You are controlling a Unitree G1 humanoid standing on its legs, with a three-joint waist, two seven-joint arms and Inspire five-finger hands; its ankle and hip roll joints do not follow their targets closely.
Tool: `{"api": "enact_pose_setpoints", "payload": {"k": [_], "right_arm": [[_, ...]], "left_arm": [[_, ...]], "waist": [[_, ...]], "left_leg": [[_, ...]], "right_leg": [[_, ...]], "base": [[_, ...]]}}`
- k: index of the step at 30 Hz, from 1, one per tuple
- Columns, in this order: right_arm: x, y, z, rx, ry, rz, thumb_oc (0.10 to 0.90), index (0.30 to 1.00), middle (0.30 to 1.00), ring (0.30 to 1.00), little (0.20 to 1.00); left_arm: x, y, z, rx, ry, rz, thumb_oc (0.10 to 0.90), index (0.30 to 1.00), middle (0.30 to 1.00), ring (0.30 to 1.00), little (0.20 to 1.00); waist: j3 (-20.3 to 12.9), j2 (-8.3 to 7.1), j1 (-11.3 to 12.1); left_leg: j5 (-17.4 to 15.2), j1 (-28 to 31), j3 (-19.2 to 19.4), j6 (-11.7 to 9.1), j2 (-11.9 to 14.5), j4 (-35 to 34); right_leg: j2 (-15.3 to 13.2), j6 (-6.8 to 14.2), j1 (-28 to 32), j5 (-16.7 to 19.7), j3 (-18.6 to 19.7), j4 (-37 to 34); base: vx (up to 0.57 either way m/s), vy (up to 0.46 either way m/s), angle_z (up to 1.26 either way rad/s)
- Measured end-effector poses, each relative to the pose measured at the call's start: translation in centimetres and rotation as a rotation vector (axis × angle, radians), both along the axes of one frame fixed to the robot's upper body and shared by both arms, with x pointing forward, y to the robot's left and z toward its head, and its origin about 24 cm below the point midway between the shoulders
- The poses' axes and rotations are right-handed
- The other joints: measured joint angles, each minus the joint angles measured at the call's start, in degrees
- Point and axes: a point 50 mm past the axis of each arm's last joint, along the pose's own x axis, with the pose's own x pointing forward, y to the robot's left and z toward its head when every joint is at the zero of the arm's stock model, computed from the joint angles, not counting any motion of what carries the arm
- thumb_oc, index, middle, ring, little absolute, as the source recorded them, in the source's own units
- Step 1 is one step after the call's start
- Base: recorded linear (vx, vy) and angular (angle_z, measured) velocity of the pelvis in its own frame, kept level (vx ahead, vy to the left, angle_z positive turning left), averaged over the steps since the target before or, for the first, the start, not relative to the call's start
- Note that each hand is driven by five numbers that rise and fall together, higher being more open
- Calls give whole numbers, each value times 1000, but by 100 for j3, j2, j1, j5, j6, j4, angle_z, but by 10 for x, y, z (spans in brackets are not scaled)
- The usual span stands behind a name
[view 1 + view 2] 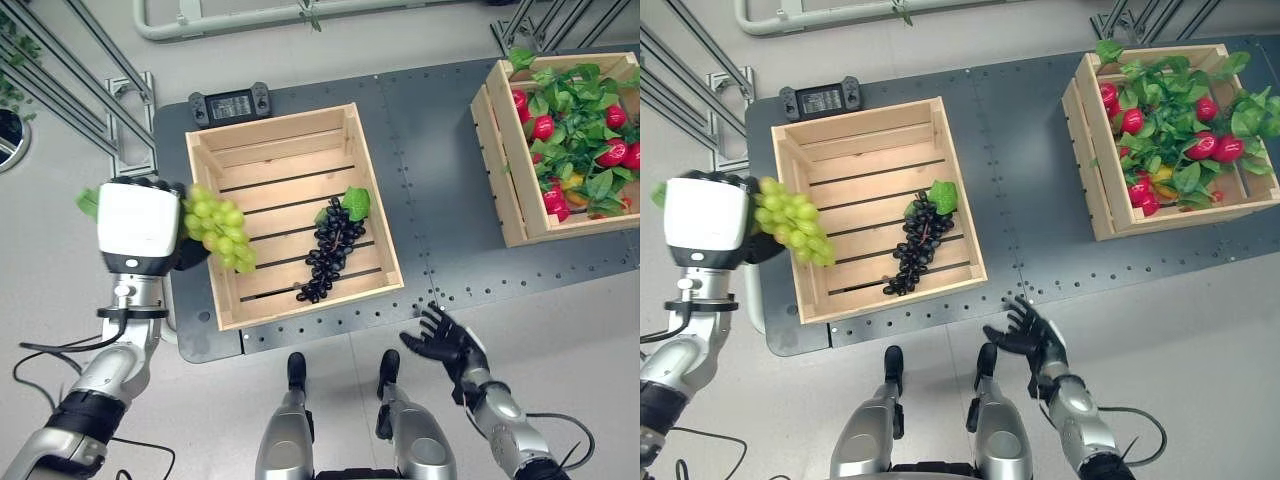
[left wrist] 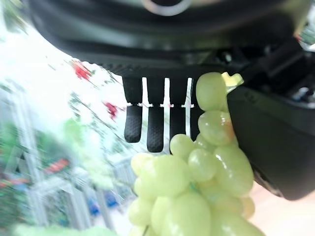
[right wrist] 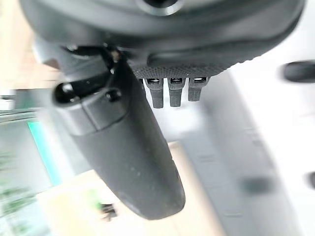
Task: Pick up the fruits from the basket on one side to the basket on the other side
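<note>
A bunch of green grapes (image 1: 220, 229) hung from the robot's left hand (image 1: 140, 225), just over the left wall of the near wooden crate (image 1: 292, 215). In the left wrist view the thumb and fingers (image 2: 147, 128) were closed around the top of the bunch, with the grapes spilling down past them. The bunch's long axis ran from the hand toward the crate's interior, its loose tip pointing inward and slightly toward the robot. Whether it was being carried into or out of this crate could not be told from the pictures.

Inside the same crate, near its right wall, lay a bunch of dark grapes (image 1: 328, 252) on the slats, topped by a green leaf (image 1: 355, 203). Its long axis ran diagonally, the leaf end away from the robot and the tip toward the crate's front left.

The right hand (image 1: 442, 339) hovered beyond the crate's front right corner, off the table edge, fingers spread and holding nothing. By position, it looked the nearer hand to the dark grapes.

Well to the right of the crate stood a second wooden crate (image 1: 512, 170), filled with leaves and red fruits (image 1: 543, 127). Just behind the near crate sat a small black controller (image 1: 230, 104) on the dark table (image 1: 430, 200).
</note>
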Motion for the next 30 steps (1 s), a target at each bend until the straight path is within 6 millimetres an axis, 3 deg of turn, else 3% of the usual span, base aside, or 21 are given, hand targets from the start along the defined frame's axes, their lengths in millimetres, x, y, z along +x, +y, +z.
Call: {"api": "enact_pose_setpoints", "payload": {"k": [6, 12, 14, 22, 26, 30], "right_arm": [[1, -6, 42, -27, -150, 37, 800, 900, 900, 900, 900], [5, -2, 68, -52, -225, 132, 800, 900, 900, 900, 900], [6, 4, 75, -35, -250, 162, 800, 900, 900, 900, 900], [14, 33, 111, -2, -406, 359, 800, 900, 900, 900, 900], [18, 41, 115, -3, -423, 391, 800, 900, 900, 900, 900], [17, 45, 112, 5, -416, 402, 800, 900, 900, 900, 900]], "left_arm": [[-16, -7, -10, 82, 67, -75, 400, 300, 300, 300, 300], [-14, -21, -14, 133, 135, -181, 400, 300, 300, 300, 300], [-11, -35, -18, 153, 166, -248, 400, 300, 300, 300, 300], [-4, -73, -18, 144, 215, -484, 400, 300, 300, 300, 300], [-2, -82, -16, -78, 225, -583, 400, 300, 300, 300, 300], [-2, -101, -17, -555, 221, -754, 400, 300, 300, 300, 300]], "waist": [[-903, 100, 115], [-1308, 99, 92], [-1461, 103, 95], [-1652, 72, 109], [-1699, 60, 142], [-1715, 48, 232]], "left_leg": [[-37, 148, 1, 27, -30, -31], [-79, 239, -7, 32, -25, -68], [-77, 252, -16, 33, -29, -69], [-40, 296, -33, 35, -35, -68], [-39, 305, -35, 37, -42, -66], [-40, 307, -36, 37, -44, -66]], "right_leg": [[-35, 57, 172, -87, -10, -4], [-64, 64, 275, -96, -7, -6], [-67, 65, 292, -96, -10, -6], [-68, 68, 342, -94, -26, -5], [-70, 72, 353, -97, -29, -5], [-72, 74, 355, -99, -29, -5]], "base": [[93, -7, 5], [61, -6, 0], [60, -17, 2], [45, -15, 1], [25, -11, 1], [0, 0, 0]]}}
